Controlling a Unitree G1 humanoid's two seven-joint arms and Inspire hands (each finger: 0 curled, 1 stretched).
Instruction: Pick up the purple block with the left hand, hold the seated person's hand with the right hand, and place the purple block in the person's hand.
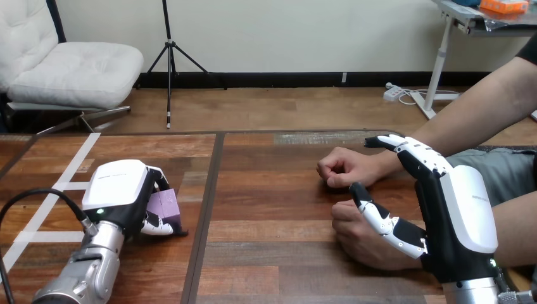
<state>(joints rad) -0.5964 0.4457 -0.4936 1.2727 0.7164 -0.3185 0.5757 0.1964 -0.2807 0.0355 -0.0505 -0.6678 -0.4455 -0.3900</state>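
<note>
Right hand (459,215), low at the view's right and closest to us: spread wide, fingers partly bent, closed on nothing. Its thumb (383,221) lies across the top of the person's nearer hand (354,244), a fist resting on the table (272,190). We cannot tell whether thumb and fist touch. The long fingers reach up past the wrist of the person's farther hand (342,168), also a fist, just beyond the first.

Left hand (120,190), at the view's left, well apart from both fists: fingers curled round the purple block (166,204), which shows between fingers and palm, low over the table. We cannot tell whether the block is lifted clear or resting on the wood.

Judgement: the grasp on the block looks made. The hold on the person's hand is not yet made, and both fists are closed, so no palm is offered.

Notes for doing the step well:
- Take the nearer fist, since the thumb is already over it.
- Bring the fingers round its far side and close gently, thumb on top, steadying without squeezing.
- Carry the block low and level, and release only over an opened palm.

Risk: a loose pinch could let the block twist out on the way.
</note>
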